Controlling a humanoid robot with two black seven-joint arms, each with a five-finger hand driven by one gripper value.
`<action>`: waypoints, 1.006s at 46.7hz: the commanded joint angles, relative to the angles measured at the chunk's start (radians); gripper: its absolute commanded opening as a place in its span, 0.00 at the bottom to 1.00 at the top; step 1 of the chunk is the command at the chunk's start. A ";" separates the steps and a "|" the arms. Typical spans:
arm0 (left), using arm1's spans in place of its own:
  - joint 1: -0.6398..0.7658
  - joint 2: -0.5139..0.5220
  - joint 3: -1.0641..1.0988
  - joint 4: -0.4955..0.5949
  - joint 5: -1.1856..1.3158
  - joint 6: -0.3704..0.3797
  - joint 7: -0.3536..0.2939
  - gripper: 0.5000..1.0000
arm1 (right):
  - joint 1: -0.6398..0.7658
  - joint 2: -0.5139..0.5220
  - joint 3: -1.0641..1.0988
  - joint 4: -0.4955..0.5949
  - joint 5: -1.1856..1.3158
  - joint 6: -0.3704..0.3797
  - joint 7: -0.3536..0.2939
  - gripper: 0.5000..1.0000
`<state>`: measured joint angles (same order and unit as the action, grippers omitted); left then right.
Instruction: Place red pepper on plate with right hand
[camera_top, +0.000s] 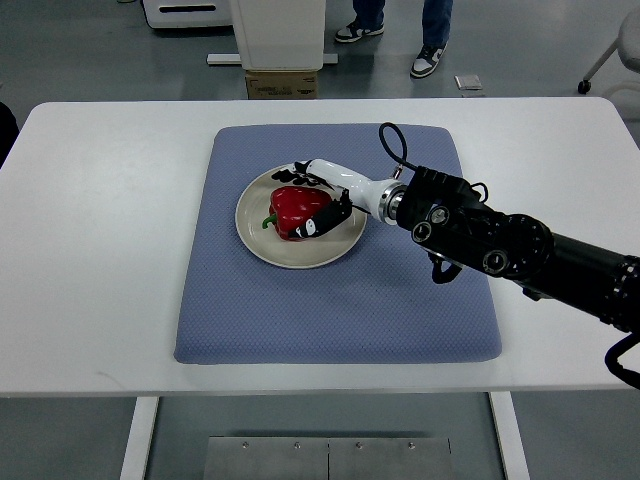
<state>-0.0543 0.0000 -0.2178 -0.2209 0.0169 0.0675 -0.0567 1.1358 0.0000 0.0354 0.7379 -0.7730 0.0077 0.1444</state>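
While the pepper (295, 210) rests on the plate (262, 247), I see my right hand (322, 198) curled around it, fingers touching its side. The plate sits on a blue mat (330, 300) on the tabletop (100, 250).

White table (110, 240) — blue mat (330, 310) on top

red pepper (297, 208): 1 | plate (290, 253): 1 | blue mat (330, 300): 1 | table (100, 250): 1 | cardboard box (281, 84): 1 | robot hand (322, 200): 1
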 joint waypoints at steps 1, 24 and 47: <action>-0.001 0.000 0.000 0.000 0.000 0.000 0.000 1.00 | -0.001 0.000 0.000 0.000 0.000 0.000 0.000 0.98; 0.001 0.000 0.000 0.000 0.000 0.000 0.000 1.00 | 0.016 -0.043 0.132 0.003 0.041 0.002 -0.009 0.99; -0.001 0.000 0.000 0.000 0.000 0.000 0.000 1.00 | -0.085 -0.121 0.389 -0.103 0.182 -0.034 -0.008 0.99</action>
<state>-0.0549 0.0000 -0.2178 -0.2209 0.0169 0.0675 -0.0568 1.0717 -0.1221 0.3867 0.6646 -0.5929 -0.0179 0.1338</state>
